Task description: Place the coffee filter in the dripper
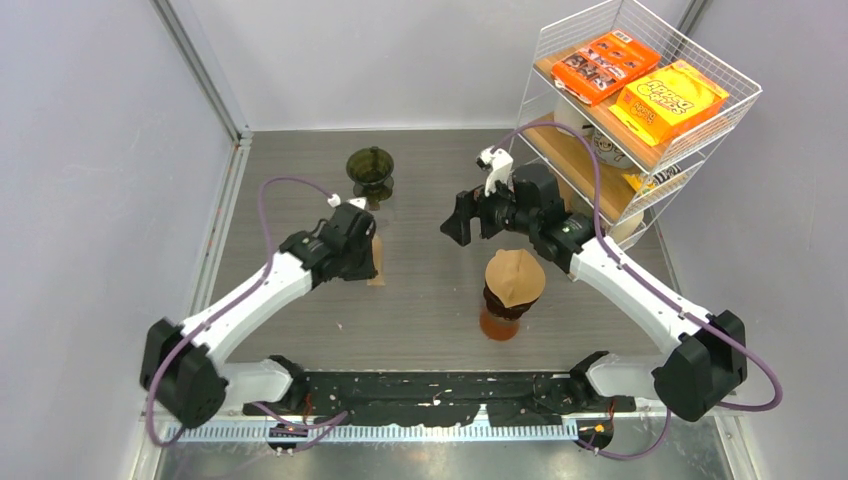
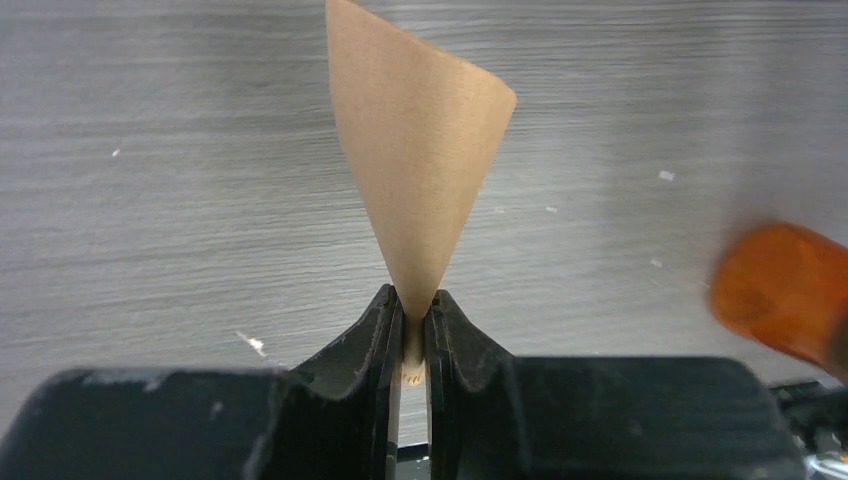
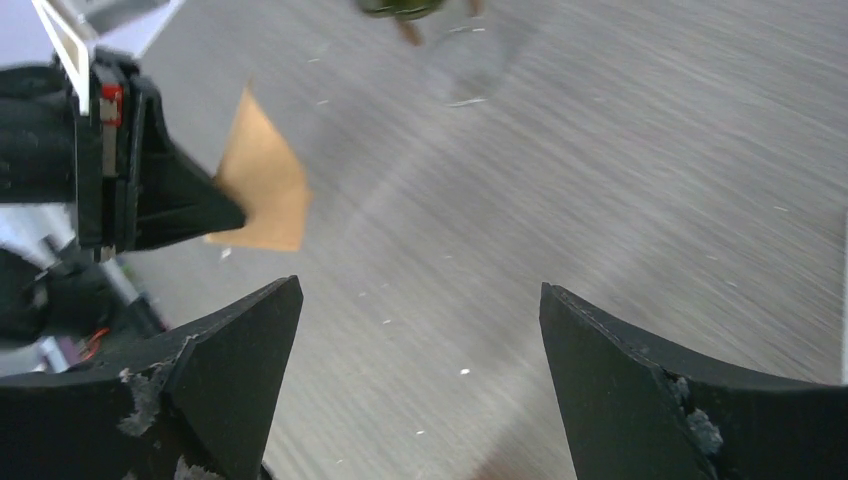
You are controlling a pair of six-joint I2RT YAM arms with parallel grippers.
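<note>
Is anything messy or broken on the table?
Nothing is broken or spilled. Only tiny white specks lie scattered on the table. The left gripper pinches one brown paper filter by its tip; the right gripper is open and empty.

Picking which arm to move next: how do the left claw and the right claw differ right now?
The left claw is shut, pinching the narrow end of a brown paper filter; the right claw stands wide open and holds nothing. The left claw is left of the middle of the table; the right claw is about at the middle, by the filter stack. Both are black, two-fingered and above that table.
</note>
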